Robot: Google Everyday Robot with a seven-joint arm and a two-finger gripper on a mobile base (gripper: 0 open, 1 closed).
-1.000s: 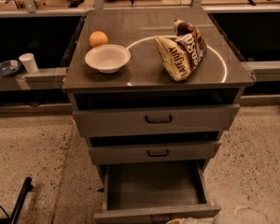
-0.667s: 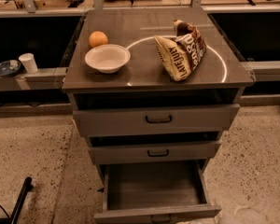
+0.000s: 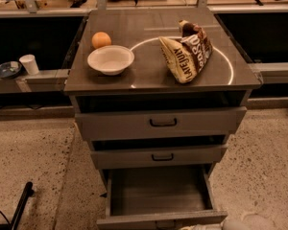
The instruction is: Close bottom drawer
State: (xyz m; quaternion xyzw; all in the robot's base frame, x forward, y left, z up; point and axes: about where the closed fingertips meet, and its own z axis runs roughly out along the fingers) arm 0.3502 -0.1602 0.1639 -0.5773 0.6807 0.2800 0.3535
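The bottom drawer (image 3: 158, 191) of the grey metal cabinet (image 3: 149, 75) is pulled far out, and its shallow grey tray is empty. Its flat front (image 3: 134, 220) lies along the bottom edge of the camera view. Only a pale part of my gripper (image 3: 209, 225) shows at the bottom edge, just in front of the right end of that drawer front. The rest of the arm is out of view.
The middle drawer (image 3: 158, 156) and top drawer (image 3: 161, 122) stand slightly out. On the cabinet top are a white bowl (image 3: 110, 59), an orange (image 3: 101, 40) and a brown snack bag (image 3: 187, 49). A white cup (image 3: 29, 63) stands on the left ledge. A black bar (image 3: 21, 205) lies on the floor at left.
The pale gripper part at the bottom edge has shifted slightly to the right. The bottom drawer stays pulled out as before.
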